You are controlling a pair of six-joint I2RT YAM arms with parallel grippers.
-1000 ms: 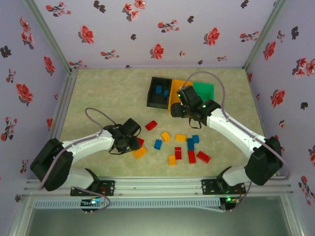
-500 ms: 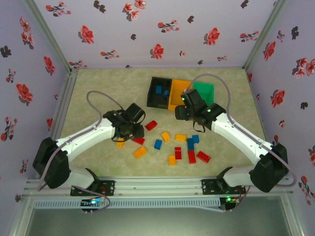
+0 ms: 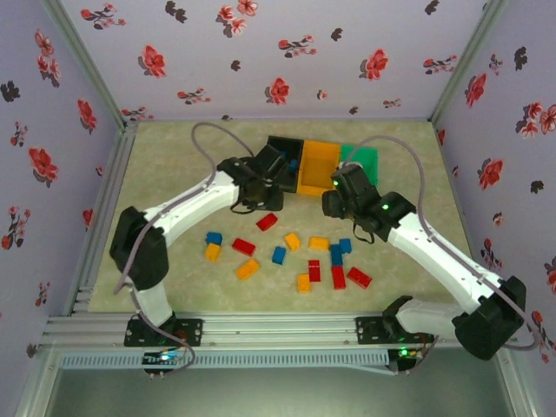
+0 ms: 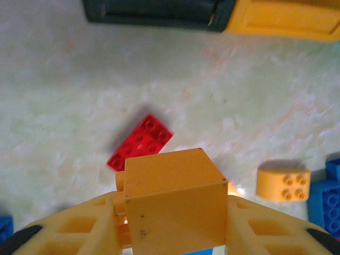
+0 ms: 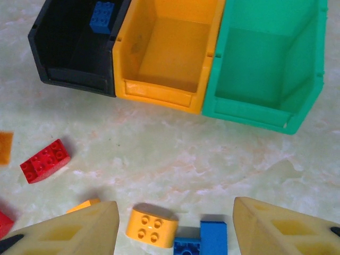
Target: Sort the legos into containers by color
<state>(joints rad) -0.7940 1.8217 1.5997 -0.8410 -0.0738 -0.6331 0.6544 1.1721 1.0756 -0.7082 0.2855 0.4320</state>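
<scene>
My left gripper (image 4: 175, 215) (image 3: 254, 198) is shut on an orange-yellow lego (image 4: 172, 199), held above the table just in front of the black bin (image 3: 271, 181). A red lego (image 4: 141, 141) lies on the floor below it. The three containers stand in a row: black (image 5: 74, 79), orange (image 5: 159, 95) and green (image 5: 255, 114). A blue lego (image 5: 102, 16) lies in the black one. My right gripper (image 5: 175, 223) (image 3: 334, 206) hangs open over an orange lego (image 5: 151, 226) and blue legos (image 5: 204, 239), holding nothing.
Several loose red, blue and orange legos are scattered across the middle of the table (image 3: 174, 165), from a blue one (image 3: 213, 237) at the left to a red one (image 3: 359, 277) at the right. Flowered walls close in three sides.
My left arm has swung from the near left of the table up toward the bins, carrying the orange-yellow lego. The right gripper has drifted slightly right and nearer.
</scene>
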